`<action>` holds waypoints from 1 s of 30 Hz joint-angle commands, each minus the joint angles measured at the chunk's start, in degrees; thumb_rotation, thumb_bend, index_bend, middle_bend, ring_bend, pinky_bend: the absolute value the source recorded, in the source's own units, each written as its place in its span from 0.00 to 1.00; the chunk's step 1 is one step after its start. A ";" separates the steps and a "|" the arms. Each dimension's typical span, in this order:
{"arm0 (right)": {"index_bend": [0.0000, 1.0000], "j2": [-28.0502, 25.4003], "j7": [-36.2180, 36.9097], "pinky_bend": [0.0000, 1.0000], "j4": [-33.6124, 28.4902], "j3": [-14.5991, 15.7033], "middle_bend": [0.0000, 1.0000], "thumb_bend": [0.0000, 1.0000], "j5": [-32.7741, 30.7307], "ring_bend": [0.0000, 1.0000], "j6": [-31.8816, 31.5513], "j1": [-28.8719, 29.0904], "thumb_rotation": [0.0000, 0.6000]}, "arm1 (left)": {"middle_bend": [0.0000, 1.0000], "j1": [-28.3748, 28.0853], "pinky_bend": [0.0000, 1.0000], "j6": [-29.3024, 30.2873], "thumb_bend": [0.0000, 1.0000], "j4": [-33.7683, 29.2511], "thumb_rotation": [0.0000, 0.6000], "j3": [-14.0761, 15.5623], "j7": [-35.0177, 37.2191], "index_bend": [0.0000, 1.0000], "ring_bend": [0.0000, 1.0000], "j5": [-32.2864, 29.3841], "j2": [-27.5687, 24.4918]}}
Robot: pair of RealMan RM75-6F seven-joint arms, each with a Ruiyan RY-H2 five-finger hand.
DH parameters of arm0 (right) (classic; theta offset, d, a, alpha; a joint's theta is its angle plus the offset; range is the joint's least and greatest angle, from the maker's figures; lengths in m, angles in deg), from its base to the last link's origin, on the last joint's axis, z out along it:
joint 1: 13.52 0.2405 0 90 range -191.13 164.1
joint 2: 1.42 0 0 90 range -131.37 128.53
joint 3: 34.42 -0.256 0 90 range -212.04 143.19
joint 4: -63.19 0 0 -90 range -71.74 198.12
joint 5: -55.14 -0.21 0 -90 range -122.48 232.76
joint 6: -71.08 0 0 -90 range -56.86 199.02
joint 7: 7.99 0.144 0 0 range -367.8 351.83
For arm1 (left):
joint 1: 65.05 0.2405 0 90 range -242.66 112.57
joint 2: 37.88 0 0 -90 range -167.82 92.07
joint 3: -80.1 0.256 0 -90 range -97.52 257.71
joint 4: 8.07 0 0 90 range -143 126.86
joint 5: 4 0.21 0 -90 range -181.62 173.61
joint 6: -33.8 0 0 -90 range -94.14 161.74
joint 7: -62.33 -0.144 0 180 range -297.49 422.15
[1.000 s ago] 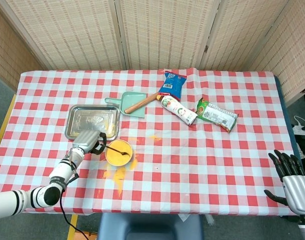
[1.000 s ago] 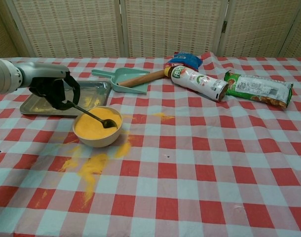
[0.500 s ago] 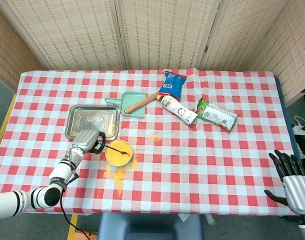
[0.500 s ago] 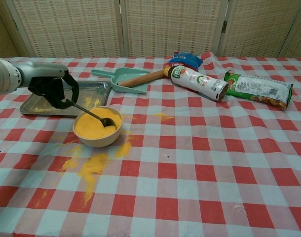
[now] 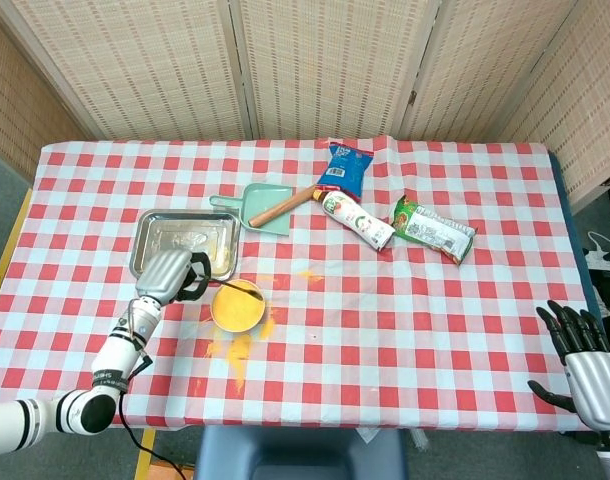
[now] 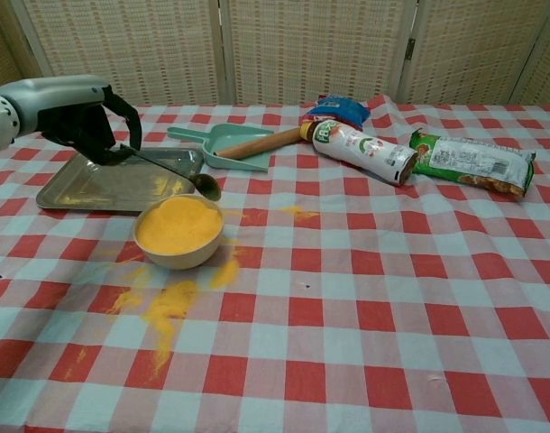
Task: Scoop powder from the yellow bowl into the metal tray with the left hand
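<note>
Left hand [image 6: 77, 126]: closed around the handle of a metal spoon [image 6: 171, 171], raised so the spoon's head hangs clear above the far rim of the yellow bowl [image 6: 178, 233], presumably for carrying towards the metal tray [image 6: 86, 189] just behind. Bowl: full of orange powder, more spilled on the checked surface [image 6: 392, 298] in front. Right hand [image 5: 583, 365]: empty, fingers spread, well apart at the surface's near right corner.
</note>
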 commanded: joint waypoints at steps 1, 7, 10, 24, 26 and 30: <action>0.00 -0.10 0.26 0.00 0.01 0.06 0.00 0.04 0.23 0.00 -0.36 -0.16 1.00 | 1.00 2.13 1.00 3.30 0.66 0.83 1.00 -1.00 1.80 0.90 1.00 1.91 2.31; 0.00 -0.19 0.50 0.00 0.08 0.07 0.00 0.04 0.36 0.00 -0.56 -0.23 1.00 | 1.00 3.02 1.00 6.99 0.66 4.38 1.00 -0.28 -0.19 0.90 1.00 5.52 5.78; 0.00 -0.20 0.56 0.00 0.11 0.00 0.00 0.04 0.23 0.00 -0.54 -0.23 1.00 | 1.00 3.76 1.00 11.33 0.66 10.70 1.00 1.00 -3.08 0.90 1.00 9.64 11.48; 0.00 0.07 0.03 0.00 0.15 -0.48 0.00 0.04 -1.09 0.00 0.61 0.25 1.00 | 1.00 5.89 1.00 11.56 0.66 23.66 1.00 1.98 -4.28 0.90 1.00 17.04 18.19; 0.00 0.13 -0.09 0.00 0.15 -0.50 0.00 0.04 -1.14 0.00 0.69 0.28 1.00 | 1.00 6.29 1.00 10.90 0.66 23.52 1.00 2.08 -4.01 0.90 1.00 17.35 17.87; 0.00 0.23 -0.37 0.00 0.09 -0.41 0.00 0.04 -1.03 0.00 0.79 0.31 1.00 | 1.00 7.37 1.00 8.28 0.66 20.76 1.00 1.76 -2.59 0.90 1.00 16.44 16.03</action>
